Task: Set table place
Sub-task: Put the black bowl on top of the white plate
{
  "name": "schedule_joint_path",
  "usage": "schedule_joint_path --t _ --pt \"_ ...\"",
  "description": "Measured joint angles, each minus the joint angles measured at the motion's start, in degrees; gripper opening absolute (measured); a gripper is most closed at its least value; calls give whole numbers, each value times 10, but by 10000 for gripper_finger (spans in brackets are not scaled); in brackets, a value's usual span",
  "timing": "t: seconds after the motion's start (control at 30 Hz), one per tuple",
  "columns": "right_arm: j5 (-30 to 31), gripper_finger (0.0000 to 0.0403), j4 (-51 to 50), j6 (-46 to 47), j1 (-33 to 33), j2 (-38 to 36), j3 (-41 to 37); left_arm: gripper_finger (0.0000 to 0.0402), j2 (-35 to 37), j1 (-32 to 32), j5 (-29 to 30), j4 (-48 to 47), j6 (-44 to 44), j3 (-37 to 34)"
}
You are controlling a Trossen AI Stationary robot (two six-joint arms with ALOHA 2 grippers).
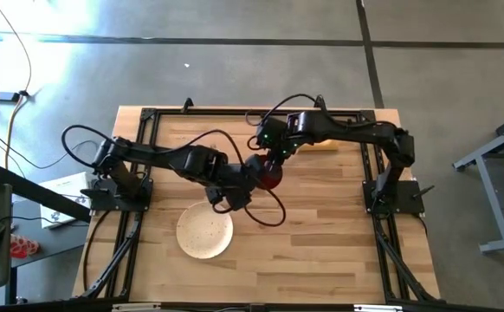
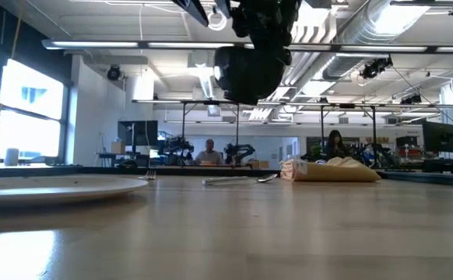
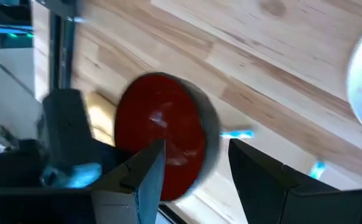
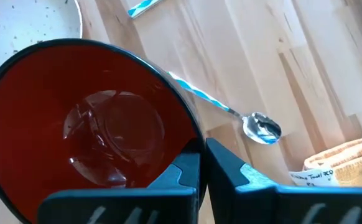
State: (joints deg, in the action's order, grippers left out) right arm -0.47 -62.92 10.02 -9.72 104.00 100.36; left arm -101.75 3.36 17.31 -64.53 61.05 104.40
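1. pale wooden table (image 1: 321,234) is seen under both arms, with the speckled plate (image 1: 205,230) lying on it toward the left.
2. red bowl (image 4: 100,134) is held above the table by the right gripper (image 4: 203,168), fingers shut on its rim.
3. left gripper (image 3: 193,171) is spread open just beside the bowl, nothing held.
4. spoon (image 4: 262,127) is lying on the table under the bowl.

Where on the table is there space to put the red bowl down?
The plate is bare, and the wood to its right, toward the rail frame, is free too. The middle is crowded: the right claw holds the red bowl there, with the open left claw beside it.
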Motion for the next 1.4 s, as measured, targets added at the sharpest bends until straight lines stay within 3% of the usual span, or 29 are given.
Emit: schedule_joint_path --t 0.77,1.27,1.4 --pt "0 0 28 15 24 -3 0 163 -49 -8 -19 -20 -13 0" --pt "5 0 26 7 24 -3 0 14 -56 -8 -21 -35 -35 -1" --pt "5 0 28 3 24 -3 0 11 -56 -8 -17 -35 -47 -1"
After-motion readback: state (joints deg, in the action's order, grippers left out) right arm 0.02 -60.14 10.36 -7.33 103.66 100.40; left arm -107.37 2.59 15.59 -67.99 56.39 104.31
